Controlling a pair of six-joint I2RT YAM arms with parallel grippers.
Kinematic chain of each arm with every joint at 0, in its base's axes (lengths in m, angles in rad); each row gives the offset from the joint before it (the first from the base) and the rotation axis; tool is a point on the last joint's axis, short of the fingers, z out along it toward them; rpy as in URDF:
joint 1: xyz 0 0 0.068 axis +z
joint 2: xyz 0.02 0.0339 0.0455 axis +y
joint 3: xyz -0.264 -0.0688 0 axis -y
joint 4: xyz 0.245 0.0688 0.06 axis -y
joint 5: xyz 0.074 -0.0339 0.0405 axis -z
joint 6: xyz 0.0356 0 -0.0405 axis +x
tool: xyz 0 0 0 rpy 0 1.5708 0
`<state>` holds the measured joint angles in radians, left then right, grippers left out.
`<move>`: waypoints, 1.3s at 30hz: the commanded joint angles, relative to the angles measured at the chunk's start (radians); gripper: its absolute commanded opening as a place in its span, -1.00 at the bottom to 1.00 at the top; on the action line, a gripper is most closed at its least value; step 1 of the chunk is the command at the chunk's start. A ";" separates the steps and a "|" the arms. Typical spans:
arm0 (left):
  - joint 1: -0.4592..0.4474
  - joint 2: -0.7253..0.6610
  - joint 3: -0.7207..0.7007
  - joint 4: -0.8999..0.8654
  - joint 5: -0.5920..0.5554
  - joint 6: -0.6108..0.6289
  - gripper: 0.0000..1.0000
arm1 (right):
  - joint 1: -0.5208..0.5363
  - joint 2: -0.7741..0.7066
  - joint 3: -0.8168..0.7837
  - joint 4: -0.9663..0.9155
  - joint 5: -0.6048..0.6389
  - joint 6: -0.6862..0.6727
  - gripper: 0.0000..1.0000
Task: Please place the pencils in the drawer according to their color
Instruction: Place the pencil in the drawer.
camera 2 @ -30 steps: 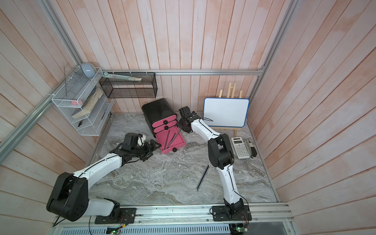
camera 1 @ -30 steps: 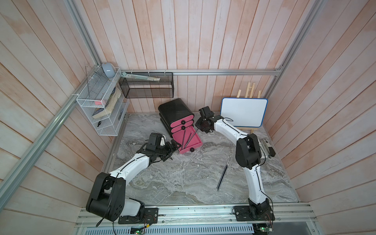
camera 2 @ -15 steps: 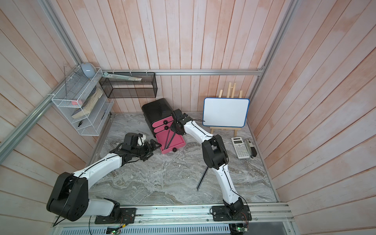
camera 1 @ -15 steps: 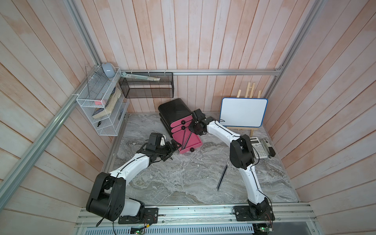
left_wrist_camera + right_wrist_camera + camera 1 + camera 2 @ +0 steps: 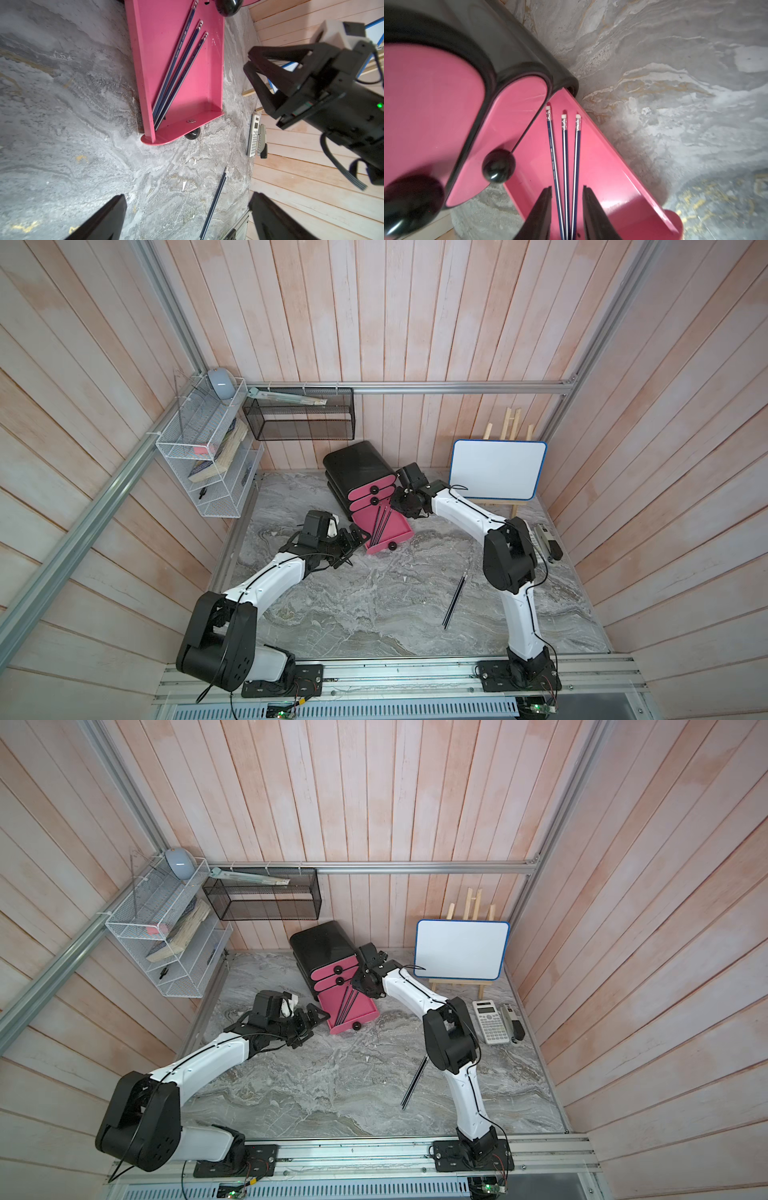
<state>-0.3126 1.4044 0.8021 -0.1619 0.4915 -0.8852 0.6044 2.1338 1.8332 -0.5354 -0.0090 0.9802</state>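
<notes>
**A:** Starting at 12 o'clock on the table (image 5: 374, 605): black cabinet (image 5: 353, 464), top two pink fronts shut, bottom drawer (image 5: 401, 531) pulled out toward 5 o'clock.

**B:** And inside, three dark pencils (image 5: 564, 155) flat on the pink floor. Fanned out, white eraser ends toward the cabinet, points bunched in the front corner by the knob.

**A:** Over to the right gripper (image 5: 567, 187), up at the drawer's 1 o'clock end, close to the cabinet. Jaws parted, gripping nothing, pencils lying loose below.

**B:** Now the left gripper (image 5: 187, 197), low over the table just beside the drawer at its 9 o'clock. Jaws spread wide, nothing between them either.

**A:** Out at 4 o'clock on the table, two loose pencils (image 5: 455, 601), dark like the rest. Well apart from the drawer, near the right arm's elbow, eraser ends toward 1 o'clock.

**B:** One pencil or two pressed together? Hard to tell in both top views; looking like two in the left wrist view.

**A:** Rounding off: calculator (image 5: 492, 1021) at 3 o'clock by the wall, whiteboard (image 5: 496, 470) on its easel at 1 o'clock.
</notes>
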 commanded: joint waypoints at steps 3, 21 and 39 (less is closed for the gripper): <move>-0.003 0.005 0.041 -0.036 0.001 0.038 0.99 | -0.003 -0.150 -0.167 0.096 -0.001 0.009 -0.39; -0.183 0.074 0.121 -0.083 -0.096 0.074 0.99 | -0.091 -0.544 -0.724 0.056 0.102 -0.031 -0.37; -0.257 0.094 0.109 -0.066 -0.094 0.086 0.99 | -0.139 -0.695 -1.062 0.020 0.108 0.020 -0.35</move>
<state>-0.5652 1.4910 0.9062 -0.2459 0.3988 -0.8268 0.4686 1.4422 0.7807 -0.5072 0.0853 0.9802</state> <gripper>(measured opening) 0.995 0.325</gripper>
